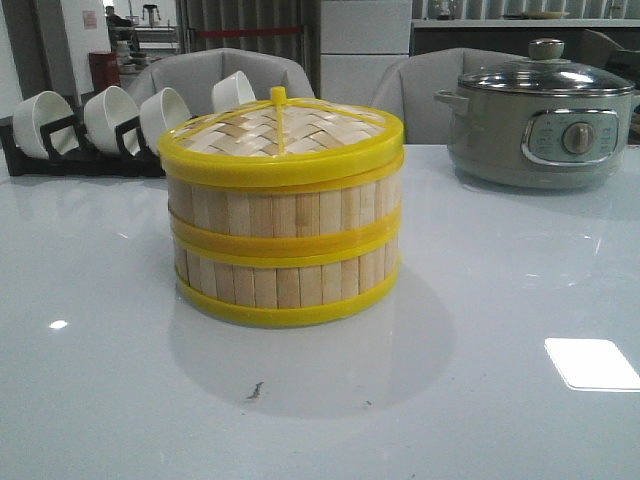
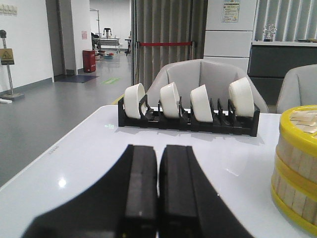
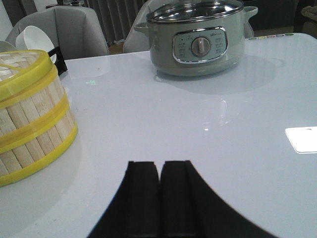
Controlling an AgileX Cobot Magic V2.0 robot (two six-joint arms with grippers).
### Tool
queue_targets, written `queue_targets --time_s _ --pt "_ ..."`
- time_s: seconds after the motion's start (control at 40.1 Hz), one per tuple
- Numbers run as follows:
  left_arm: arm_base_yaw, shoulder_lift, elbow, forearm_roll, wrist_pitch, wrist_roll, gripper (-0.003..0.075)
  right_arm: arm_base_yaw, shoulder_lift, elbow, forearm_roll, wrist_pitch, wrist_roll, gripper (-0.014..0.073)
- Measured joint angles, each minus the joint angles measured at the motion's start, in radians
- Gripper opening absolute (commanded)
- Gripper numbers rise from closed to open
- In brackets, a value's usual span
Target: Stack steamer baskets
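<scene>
1. The white table filled the lower frame of the front view.
2. Two steamer baskets stood stacked at centre frame, the woven lid on top.
3. One grey-green electric pot sat upper right.
4. One black rack held four white bowls, upper left.
5. The left gripper and right gripper were each pressed together, holding nothing, well apart from the stack.

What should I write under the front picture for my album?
Two bamboo steamer baskets stacked under their woven lid, bowl rack and electric pot behind.
</scene>
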Motion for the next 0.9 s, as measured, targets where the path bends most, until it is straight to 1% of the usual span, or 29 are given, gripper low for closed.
queue_targets --time_s 0.399,0.524,0.673,0.773,0.898 --pt "0.0 0.0 0.0 0.0 0.0 0.0 0.0092 0.0 0.0 0.0 0.002 0.002 0.0 0.0056" --pt "0.0 0.0 0.0 0.0 0.0 0.0 0.0092 0.0 0.0 0.0 -0.039 0.002 -0.014 0.0056" --pt "0.0 0.0 0.0 0.0 0.0 0.0 0.0092 0.0 0.0 0.0 -0.085 -0.039 -0.031 0.0056" --pt "0.0 0.0 0.0 0.0 0.0 0.0 0.0092 0.0 0.0 0.0 -0.089 -0.071 -0.038 0.0056" --pt "0.0 0.0 0.0 0.0 0.0 0.0 0.0092 0.0 0.0 0.0 -0.09 -0.078 -0.04 0.0056"
